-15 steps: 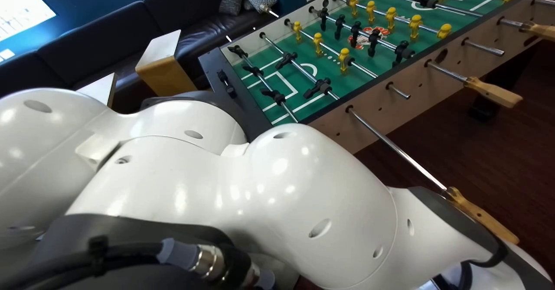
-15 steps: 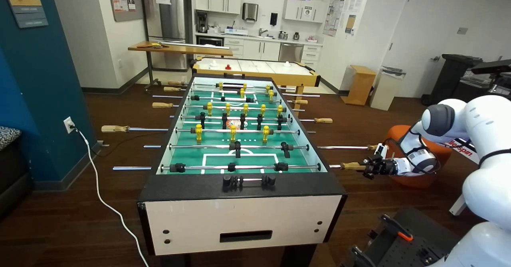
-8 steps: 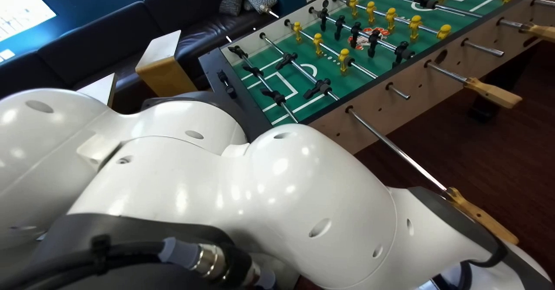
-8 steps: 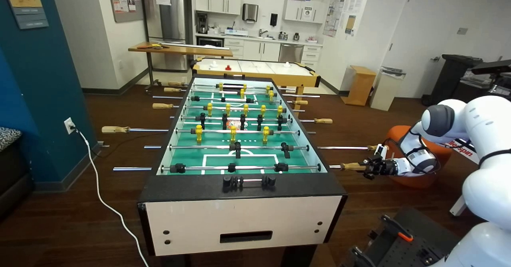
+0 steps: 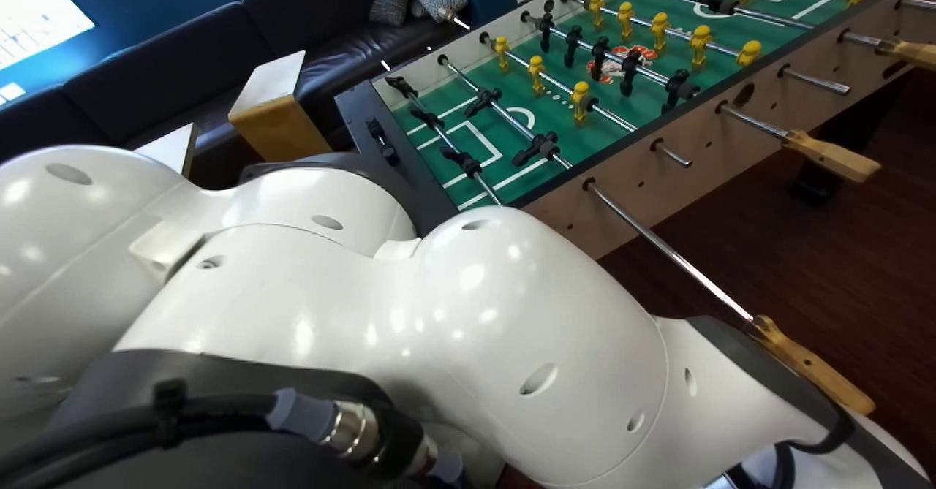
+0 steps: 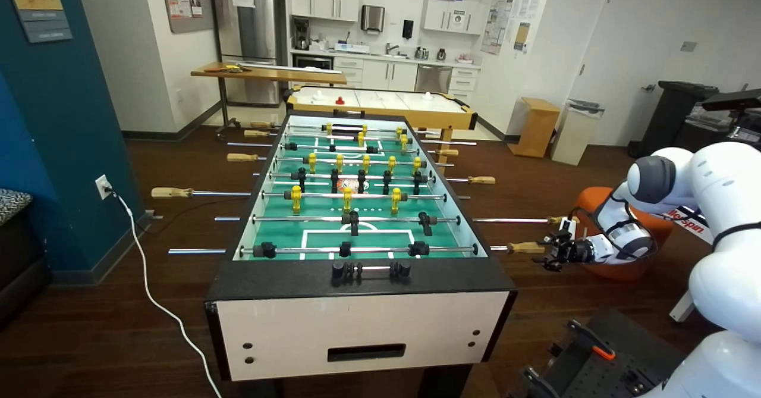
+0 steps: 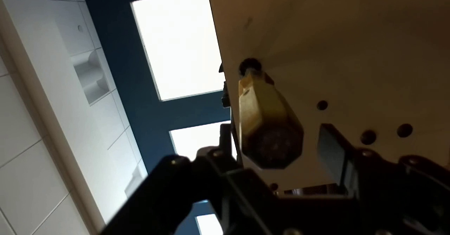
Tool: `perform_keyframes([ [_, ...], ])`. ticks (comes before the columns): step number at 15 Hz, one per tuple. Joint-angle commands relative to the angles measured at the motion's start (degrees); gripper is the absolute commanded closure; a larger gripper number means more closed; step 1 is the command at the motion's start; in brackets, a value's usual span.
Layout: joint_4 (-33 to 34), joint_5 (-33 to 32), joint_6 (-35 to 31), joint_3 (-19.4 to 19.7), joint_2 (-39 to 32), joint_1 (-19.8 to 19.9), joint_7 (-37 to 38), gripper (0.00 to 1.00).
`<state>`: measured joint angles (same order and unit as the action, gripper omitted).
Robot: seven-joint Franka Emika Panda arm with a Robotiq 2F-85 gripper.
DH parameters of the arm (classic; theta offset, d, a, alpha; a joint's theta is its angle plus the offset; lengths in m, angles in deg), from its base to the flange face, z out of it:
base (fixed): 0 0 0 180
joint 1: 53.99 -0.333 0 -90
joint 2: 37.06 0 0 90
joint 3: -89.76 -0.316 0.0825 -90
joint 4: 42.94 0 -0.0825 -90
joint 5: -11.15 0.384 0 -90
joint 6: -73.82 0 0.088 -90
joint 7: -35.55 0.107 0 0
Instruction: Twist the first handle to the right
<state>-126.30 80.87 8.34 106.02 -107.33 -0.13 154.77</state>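
The first handle is pale wood with an eight-sided shape. It shows in an exterior view (image 6: 524, 247) on the near rod's outer end, and end-on in the wrist view (image 7: 265, 112). In the other exterior view the arm hides it. My gripper (image 7: 275, 129) is open. The handle's end appears between its two fingers, with a gap on each side. In an exterior view the gripper (image 6: 546, 254) sits right at the handle's outer end; I cannot tell how far the fingers reach over it. The foosball table (image 6: 362, 326) carries the rod.
The second rod's handle (image 5: 812, 365) sticks out just beyond the gripper, close to the wrist. More rods and handles (image 5: 830, 154) jut from the same table side. An orange seat (image 6: 594, 197) stands behind the wrist. A black base platform (image 6: 618, 350) is below the arm.
My gripper has shifted slightly down and away from the table, so more of the first handle's end shows. The arm has moved very little. The rods and players look unchanged.
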Motion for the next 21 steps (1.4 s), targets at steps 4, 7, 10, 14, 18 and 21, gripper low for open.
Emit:
perform_keyframes([
  [4, -7.0, -0.1, -3.4, 4.5, 5.7, -2.9, 0.2, 0.0],
  [7, -10.3, -2.0, -3.7, 6.8, 8.8, -4.3, -0.3, 0.0],
  [10, -14.5, -5.7, -3.3, 9.4, 13.1, -6.3, -0.8, 0.0],
  [14, -20.0, -10.0, -3.2, 11.8, 19.6, -9.4, -1.5, 0.0],
  [18, -25.3, -14.3, -2.9, 13.1, 26.4, -13.4, -1.7, 0.0],
  [21, -30.8, -17.8, -3.8, 13.6, 32.3, -17.7, -2.6, 0.0],
])
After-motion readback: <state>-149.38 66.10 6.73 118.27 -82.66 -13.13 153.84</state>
